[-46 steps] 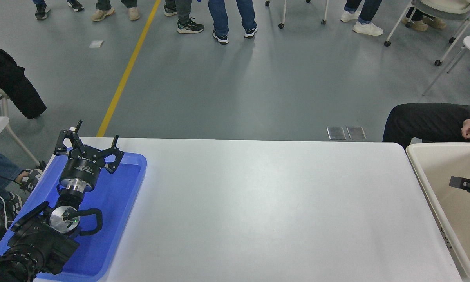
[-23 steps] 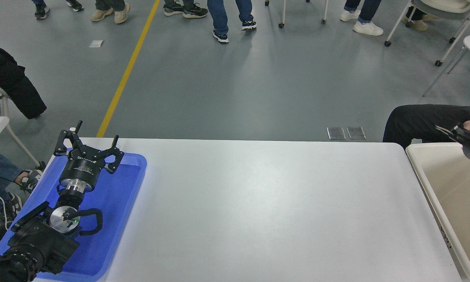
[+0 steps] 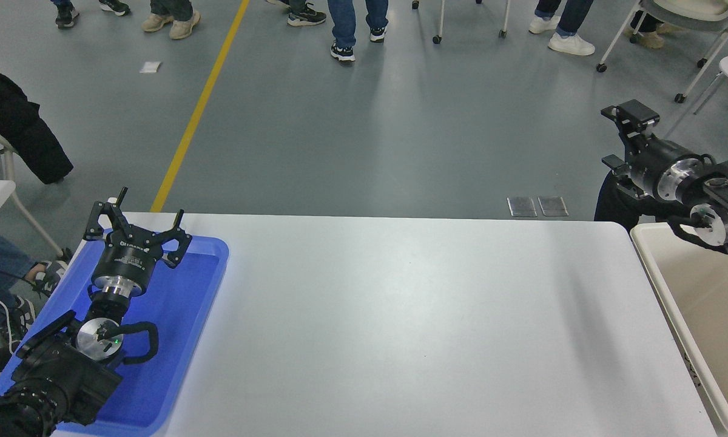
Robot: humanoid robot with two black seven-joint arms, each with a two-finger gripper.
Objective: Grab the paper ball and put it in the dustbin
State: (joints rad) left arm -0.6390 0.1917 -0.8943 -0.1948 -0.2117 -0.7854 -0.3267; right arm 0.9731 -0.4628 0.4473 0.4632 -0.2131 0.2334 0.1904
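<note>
I can't see the paper ball anywhere; being light, soft crumpled paper it should take a gentle mid-body squeeze; my right gripper (image 3: 623, 135) hangs at the frame's right edge above the dustbin (image 3: 655, 273), fingers' state unclear, while the left gripper (image 3: 134, 223) rests spread at lower left.

White table (image 3: 400, 328) with a blue tray (image 3: 176, 340) (at its left end)

Tray (image 3: 194, 340) on table's (image 3: 400, 328) left; dustbin (image 3: 655, 273) apparently beside its right.
</note>
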